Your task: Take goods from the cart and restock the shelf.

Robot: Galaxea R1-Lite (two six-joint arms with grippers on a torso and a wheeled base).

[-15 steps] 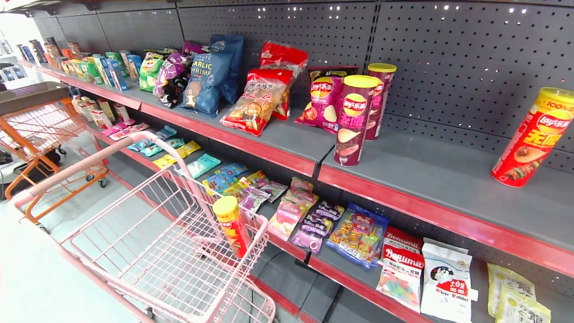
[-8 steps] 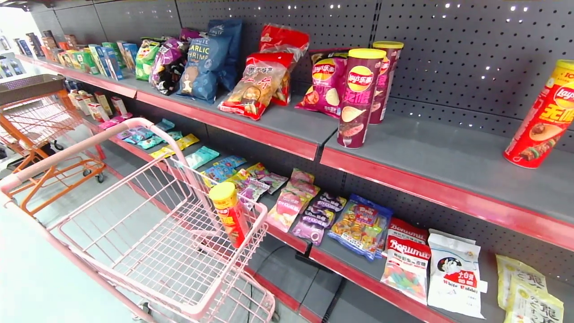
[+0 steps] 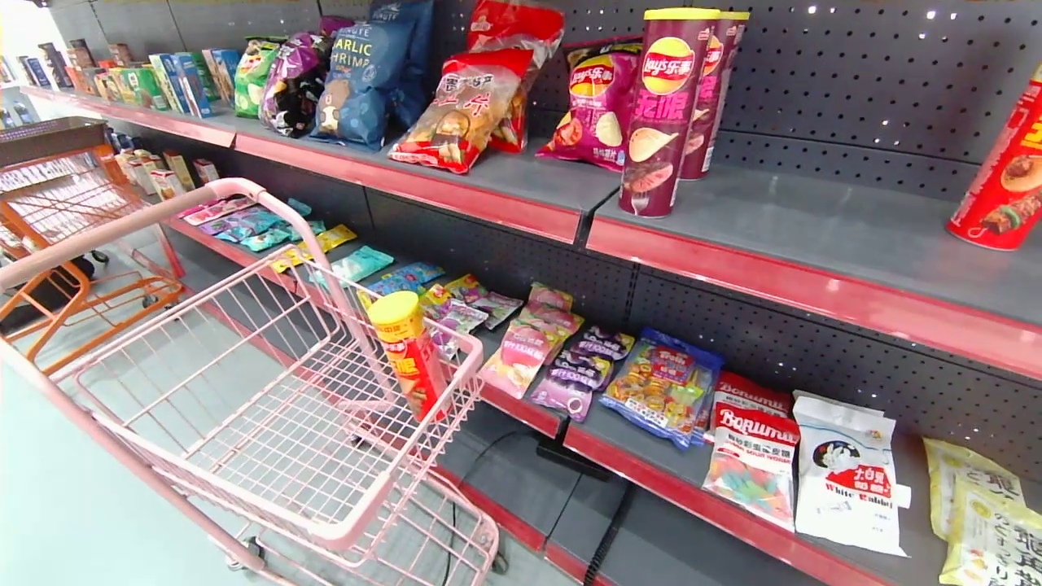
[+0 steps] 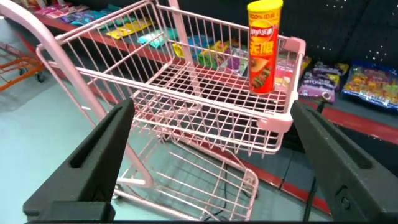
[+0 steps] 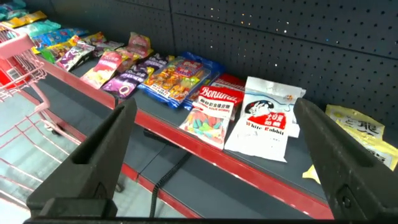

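Dark pegboard shelving ran along the aisle. The upper shelf (image 3: 814,236) had a bare stretch between the purple cans (image 3: 663,106) and a red can (image 3: 1005,171) at its right end. In front of it, to the left, stood the pink cart (image 3: 346,533). It held one can (image 3: 409,354), upright in the far corner nearest the shelving.

The task looked to be at its start, with the can not yet picked up. The left gripper (image 4: 212,104) hung on the near side of the cart, its fingers spread wide and empty. The right gripper (image 5: 214,104) was just as wide and empty, facing the bags (image 5: 205,115) on the lower shelf.

The likely next move was for the left arm to reach across the basket and close on the can's body below the lid. It would then have to lift the can straight up over the rim before carrying it to the bare stretch.

The head view gave the upper shelf and that gap. The left wrist view gave the line from the fingers to the can (image 4: 263,46), and the cart's lower rack. The right wrist view gave a close look at the bags.
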